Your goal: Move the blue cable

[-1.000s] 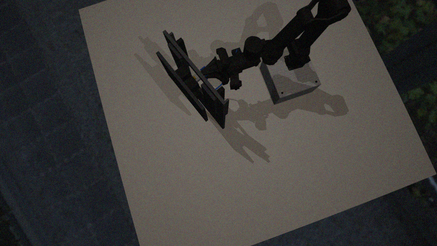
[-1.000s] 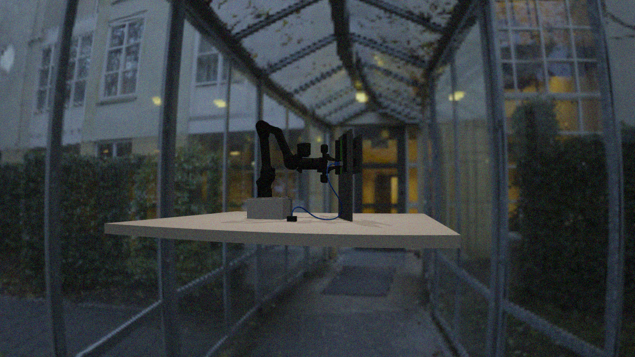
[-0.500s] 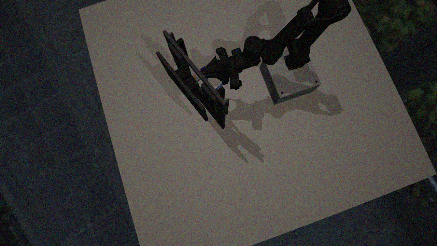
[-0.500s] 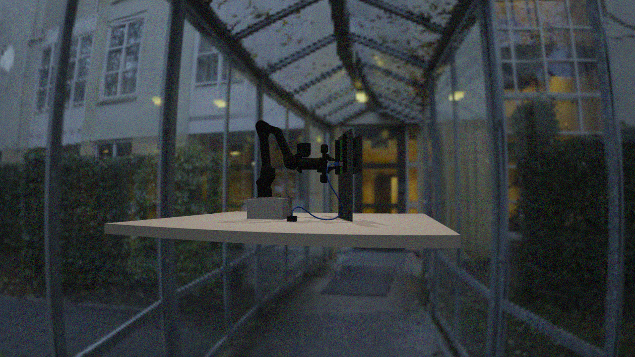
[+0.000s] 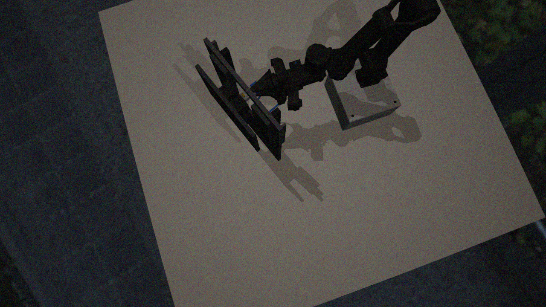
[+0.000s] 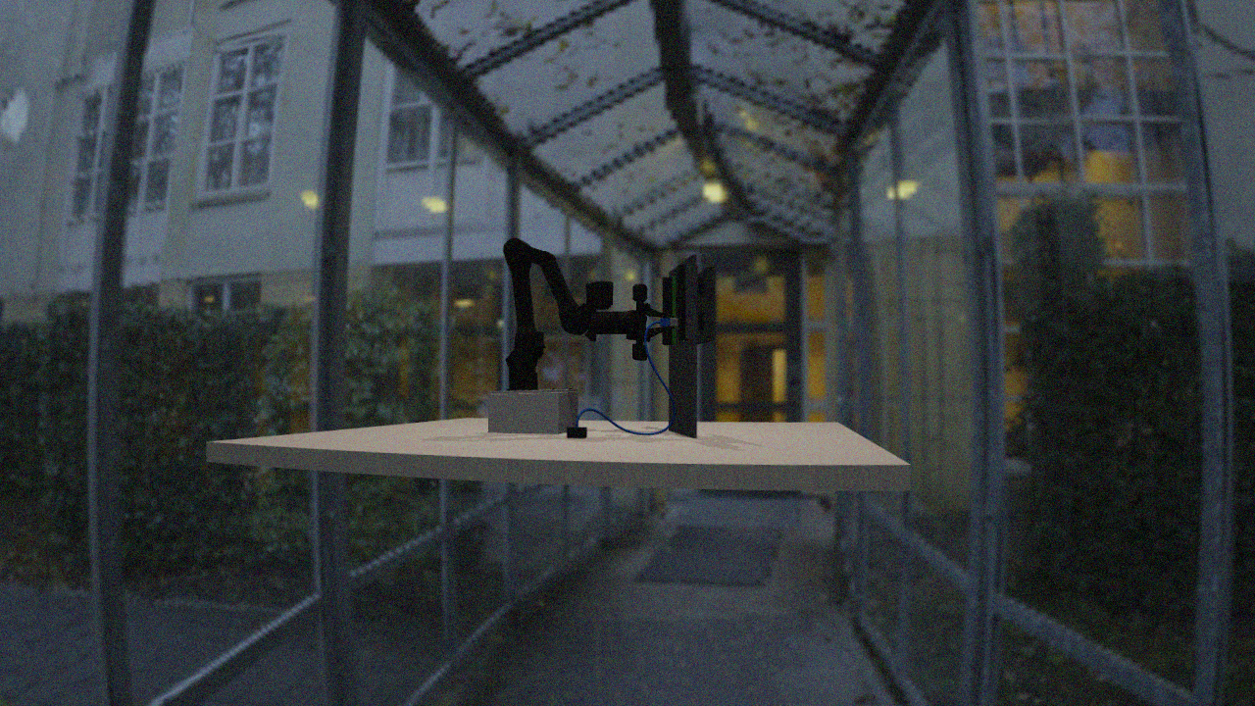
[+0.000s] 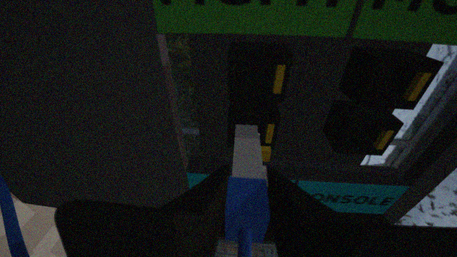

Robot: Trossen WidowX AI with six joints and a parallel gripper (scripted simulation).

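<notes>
At left, a thin blue cable (image 5: 273,108) (image 6: 656,369) (image 7: 11,223) is seen hanging in a loop. At centre, the blue-and-pale plug (image 5: 253,83) (image 6: 665,323) (image 7: 247,207) is gripped by the black gripper (image 5: 258,90) (image 6: 661,322) (image 7: 247,173), fingers narrowly apart, before black sockets (image 7: 255,82); seating and server cannot be determined. Straight, square travel is advised, tab squeezed if extracting. The green label (image 7: 250,21) is cropped; at right, "ONSOLE" is read on the teal label (image 7: 351,198).
</notes>
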